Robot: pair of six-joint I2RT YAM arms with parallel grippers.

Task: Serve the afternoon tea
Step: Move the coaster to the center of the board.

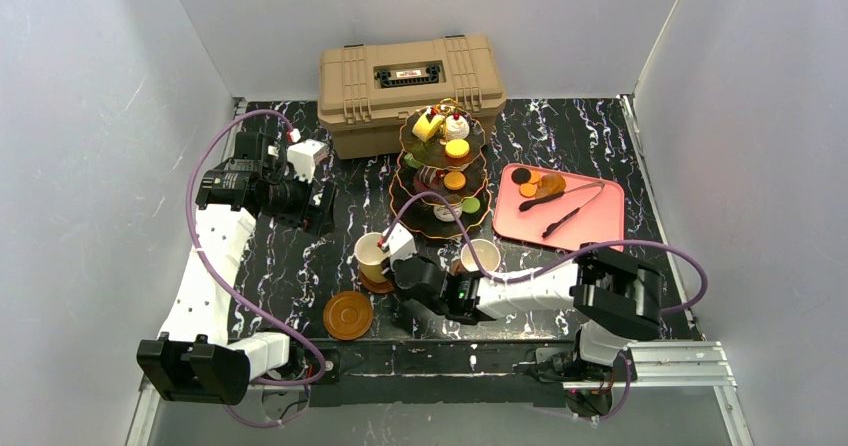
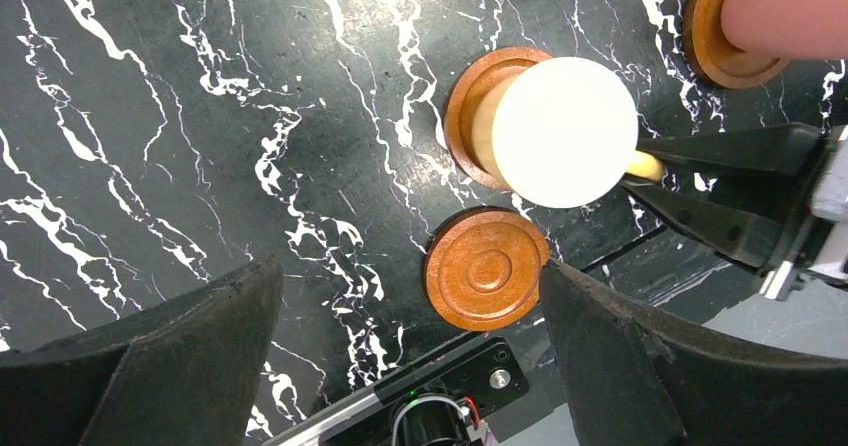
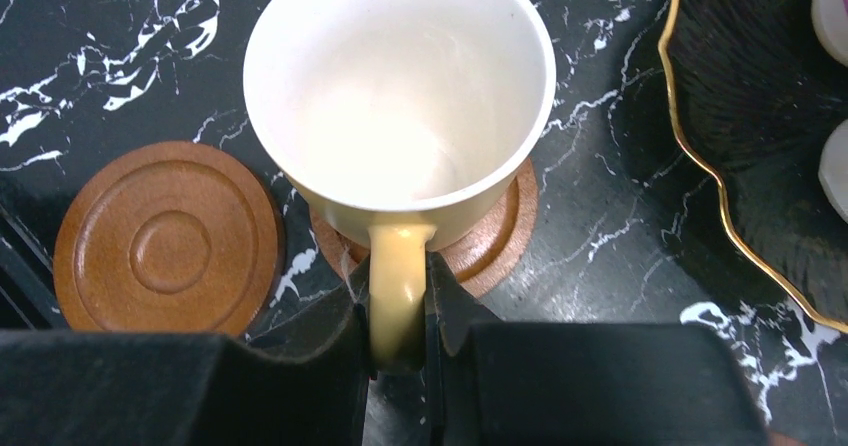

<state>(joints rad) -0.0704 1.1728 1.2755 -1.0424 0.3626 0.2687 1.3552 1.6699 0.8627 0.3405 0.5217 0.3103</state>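
The yellow cup is upright and empty on a round brown saucer. My right gripper is shut on the cup's handle; from above this grip shows in front of the three-tier black stand with its pastries. A second, bare saucer lies left of it near the front edge. The pink cup stands on its own saucer to the right. My left gripper hangs open and empty high over the table's left side; its wrist view looks down on the yellow cup and the bare saucer.
A tan toolbox stands at the back behind the stand. A pink tray with black tongs and a few small pastries lies at the right. The stand's gold-rimmed bottom tier is close to the right of the yellow cup.
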